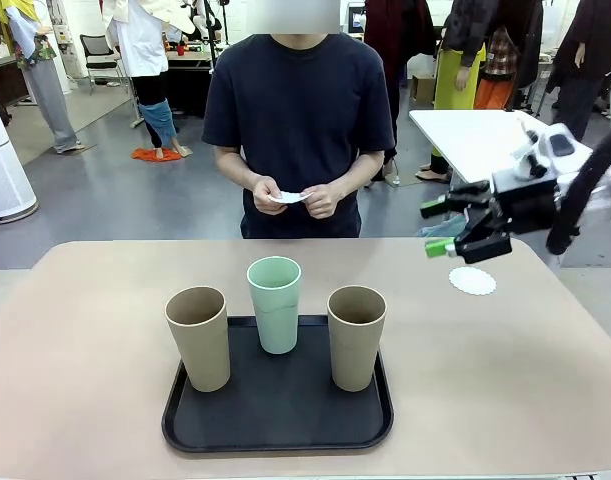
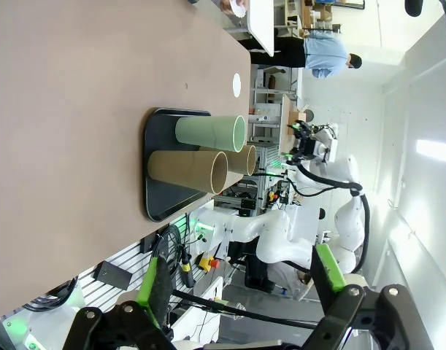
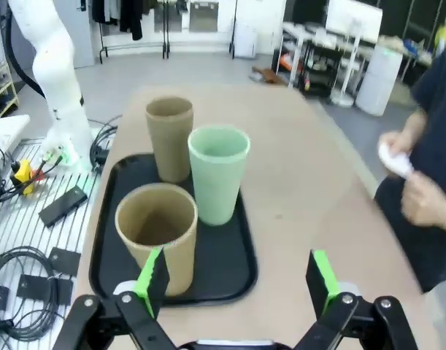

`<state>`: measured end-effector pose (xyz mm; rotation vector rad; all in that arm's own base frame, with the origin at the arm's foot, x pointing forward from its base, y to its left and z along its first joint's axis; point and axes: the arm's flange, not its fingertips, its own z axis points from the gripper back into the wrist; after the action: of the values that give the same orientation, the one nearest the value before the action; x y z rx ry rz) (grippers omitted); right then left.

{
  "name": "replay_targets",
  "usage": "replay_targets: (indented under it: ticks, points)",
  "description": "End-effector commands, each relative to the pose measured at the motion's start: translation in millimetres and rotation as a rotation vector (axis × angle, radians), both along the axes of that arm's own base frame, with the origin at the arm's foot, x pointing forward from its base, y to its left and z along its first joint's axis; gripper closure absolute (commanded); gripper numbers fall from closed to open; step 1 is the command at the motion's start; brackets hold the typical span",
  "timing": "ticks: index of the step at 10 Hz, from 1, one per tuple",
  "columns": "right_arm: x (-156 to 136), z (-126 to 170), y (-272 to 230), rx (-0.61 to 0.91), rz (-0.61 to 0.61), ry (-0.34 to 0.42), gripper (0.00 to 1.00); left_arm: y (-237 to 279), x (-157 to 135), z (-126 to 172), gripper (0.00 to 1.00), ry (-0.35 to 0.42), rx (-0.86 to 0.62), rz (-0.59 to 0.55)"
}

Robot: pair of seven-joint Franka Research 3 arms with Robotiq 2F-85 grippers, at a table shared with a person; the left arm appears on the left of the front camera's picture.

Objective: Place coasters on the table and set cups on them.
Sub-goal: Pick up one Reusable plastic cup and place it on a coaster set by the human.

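From the front, two tan cups (image 1: 198,337) and a mint green cup (image 1: 275,303) stand on a black tray (image 1: 275,422) on the beige table (image 1: 85,330); a scalloped white coaster (image 1: 472,281) lies at right, near the right gripper (image 1: 434,228), spread and empty. In the left wrist view, the left gripper (image 2: 239,255) is spread and empty. In the right wrist view, grey floor (image 3: 208,69) lies beyond the table.

Black rectangular tray (image 1: 275,405), white table (image 1: 475,135) far right, dark-shirted person (image 1: 298,110) standing opposite
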<state>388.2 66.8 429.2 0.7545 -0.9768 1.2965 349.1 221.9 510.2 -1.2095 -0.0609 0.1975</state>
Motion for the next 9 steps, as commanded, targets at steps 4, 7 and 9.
replay_targets:
  ticks: [4, 7, 9]
  points:
    - [5.7, -34.2, 6.7, -0.162, 0.009, 0.051, 0.00, 0.0, 1.0, 1.0, 0.00, -0.013, -0.003, 0.015]
    - [8.6, -36.7, 11.2, -0.163, -0.004, 0.065, 0.00, 0.0, 1.0, 1.0, 0.00, -0.013, -0.003, 0.015]
    - [8.6, -36.7, 11.2, -0.163, -0.004, 0.065, 0.00, 0.0, 1.0, 1.0, 0.00, -0.013, -0.003, 0.015]
